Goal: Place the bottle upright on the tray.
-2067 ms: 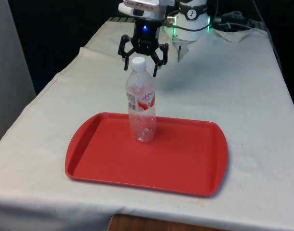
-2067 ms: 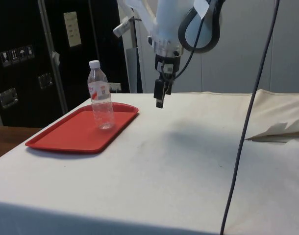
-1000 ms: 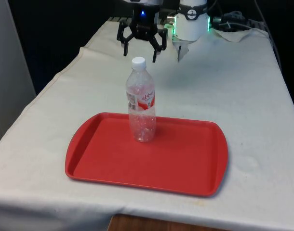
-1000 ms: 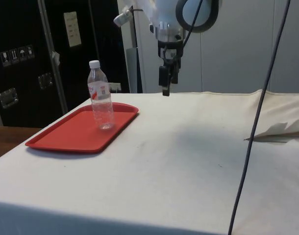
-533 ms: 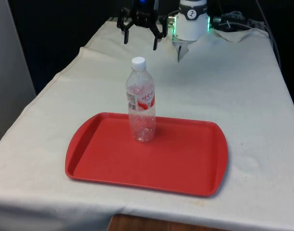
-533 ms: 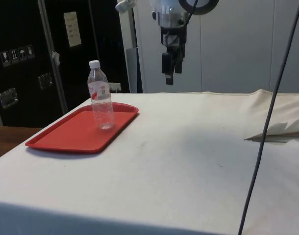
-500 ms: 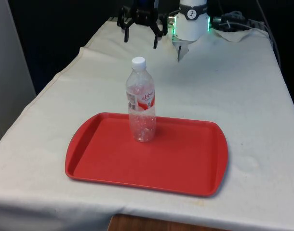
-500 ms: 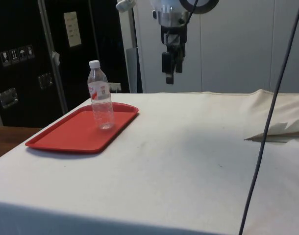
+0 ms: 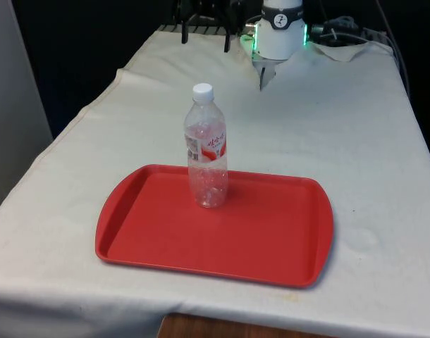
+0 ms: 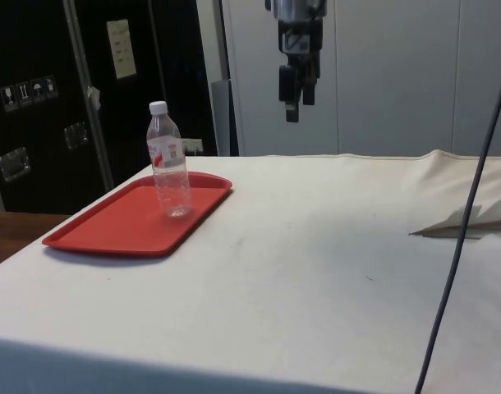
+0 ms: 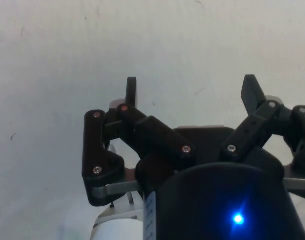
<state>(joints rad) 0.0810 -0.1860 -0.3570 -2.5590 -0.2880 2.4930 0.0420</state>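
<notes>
1. I see the clear plastic water bottle (image 9: 206, 148) standing upright on the red tray (image 9: 271, 239), white cap on top and a red-and-white label around its upper body.
2. In the front view the bottle sits at about 12 o'clock from the tray's middle, inside the far rim and roughly centred left to right. Its base rests flat on the tray floor.
3. The side view gives me the same picture: the bottle (image 10: 169, 161) is upright on the tray (image 10: 111, 234), and the tray lies flat on the white tablecloth (image 10: 316, 271).
4. My gripper (image 10: 291, 98) hangs high above the table in the side view, well apart from the bottle and roughly at 2 o'clock from its cap.
5. From the wrist camera I read the gripper (image 11: 191, 95) as spread wide, the two black fingers (image 11: 131, 90) standing apart with bare white cloth between them. It has hold of nothing.
6. In the front view the fingertips of the gripper (image 9: 204, 36) hang at the far end of the table, at 12 o'clock from the bottle.
</notes>
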